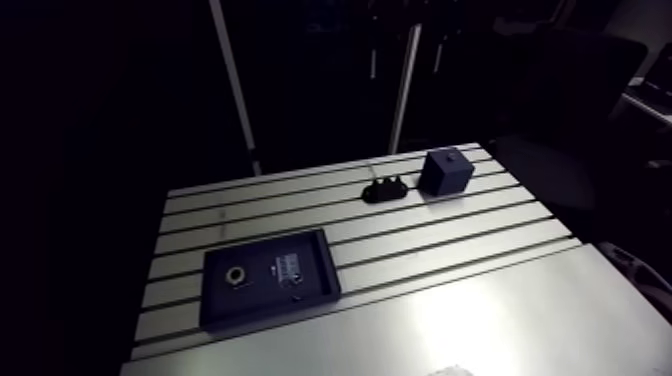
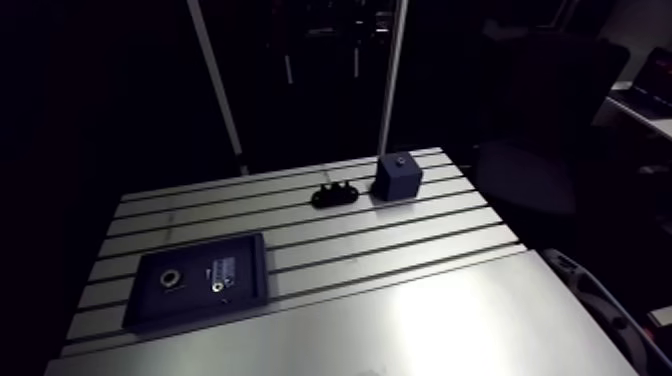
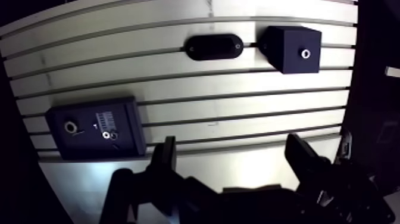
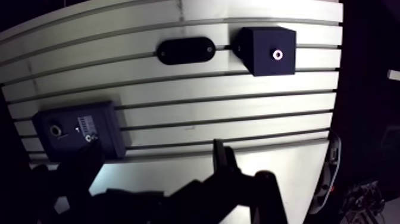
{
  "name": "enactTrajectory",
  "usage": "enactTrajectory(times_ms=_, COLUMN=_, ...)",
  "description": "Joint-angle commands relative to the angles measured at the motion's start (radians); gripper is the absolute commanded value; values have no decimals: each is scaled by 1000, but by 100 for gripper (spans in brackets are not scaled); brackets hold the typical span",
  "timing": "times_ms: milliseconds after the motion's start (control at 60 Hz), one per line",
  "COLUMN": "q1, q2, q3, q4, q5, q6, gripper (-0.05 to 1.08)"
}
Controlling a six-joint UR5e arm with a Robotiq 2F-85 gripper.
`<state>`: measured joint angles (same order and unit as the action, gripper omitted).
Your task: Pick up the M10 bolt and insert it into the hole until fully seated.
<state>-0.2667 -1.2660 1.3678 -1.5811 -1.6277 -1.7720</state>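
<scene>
here the gripper (image 3: 232, 148) hovers above the slotted table (image 3: 238, 101), its fingers (image 3: 165, 156) spread wide with nothing between them. a small bright part (image 3: 106, 135) sits in the dark tray (image 3: 59, 146) ahead of one finger, near a ring (image 3: 70, 127). well apart stands the black cube (image 3: 286, 42), something small and bright on top, just beside an oval black holder (image 3: 213, 46).

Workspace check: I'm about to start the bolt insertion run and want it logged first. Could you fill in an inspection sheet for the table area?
surface: slotted aluminium table, bare metal
job's things: dark cube with something small and bright on top; black oval holder beside it, apart; dark flat tray holding a ring and small bright parts; bolt too small to tell apart
clutter: nothing seen
grippers: gripper open, nothing between its fingers, above the table
cables: nothing seen
surroundings: dark room; black chair to the right of the table, upright metal poles behind the table, what looks like a laptop at the far right
</scene>
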Motion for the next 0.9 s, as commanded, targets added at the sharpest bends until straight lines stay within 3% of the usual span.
enactTrajectory(times_ms=17, q1=116, q2=-136, q3=85, q4=-10, q5=11, q6=-2, gripper=1)
enactTrajectory(times_ms=133, q1=115, q2=-155, q3=99, q4=-12, q5=23, q6=-2, gripper=1)
enactTrajectory(times_ms=333, q1=109, q2=-156, q3=104, q4=-6, q5=25, q6=-1, gripper=1)
enactTrajectory(times_ms=500, q1=107, q2=-163, q3=92, q4=44, q5=55, q6=1, gripper=1)
enactTrajectory(times_ms=900, q1=109, q2=-153, q3=-15, q4=153, q5=52, q6=-2, gripper=1)
